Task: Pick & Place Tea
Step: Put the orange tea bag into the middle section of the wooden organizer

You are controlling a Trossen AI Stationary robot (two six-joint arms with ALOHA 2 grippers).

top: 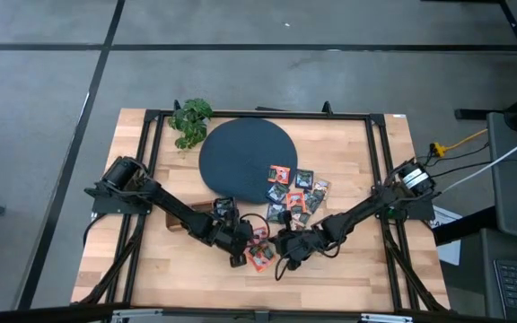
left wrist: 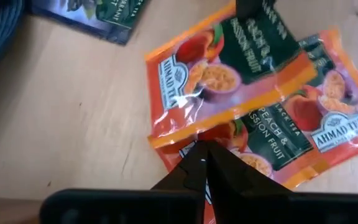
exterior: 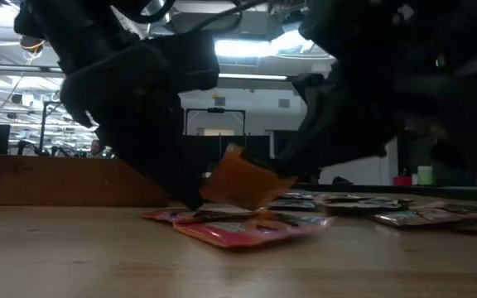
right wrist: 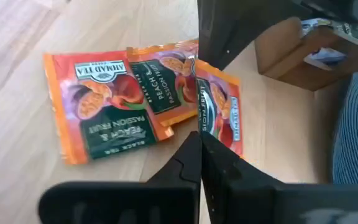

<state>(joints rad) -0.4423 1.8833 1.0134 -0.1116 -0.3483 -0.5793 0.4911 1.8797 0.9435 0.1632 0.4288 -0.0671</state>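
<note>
One orange-red tea sachet (exterior: 243,184) hangs tilted just above the table, between my two grippers at the table's near middle. My left gripper (left wrist: 204,149) is nearly shut beside it, holding nothing. My right gripper (right wrist: 199,138) is shut at one of its edges. In the high view the left gripper (top: 240,255) and right gripper (top: 285,258) almost meet. Under them more orange-red sachets (exterior: 230,230) lie flat on the wood. Several orange-red and dark sachets (top: 296,193) lie spread by the dark disc (top: 240,157), some on its rim. My left gripper has nothing between its two nearly shut fingertips, slanting down from the table's left. The lifted sachet hangs close to the fingers, clear of the sachet (left wrist: 303,130) that lies flat below. My right gripper pinches one edge (right wrist: 209,124) of the lifted sachet between its shut fingertips, slanting down from the table's right. In its own view the sachet shows its printed face. It runs from the fingers toward the left arm's dark finger (right wrist: 219,31).
A leafy green plant (top: 191,121) stands at the far left of the disc. A brown wooden tray (right wrist: 297,59) sits under the left arm near the disc. Black frame rails run along the table's left, right and far sides. Bare wood lies toward the near edge.
</note>
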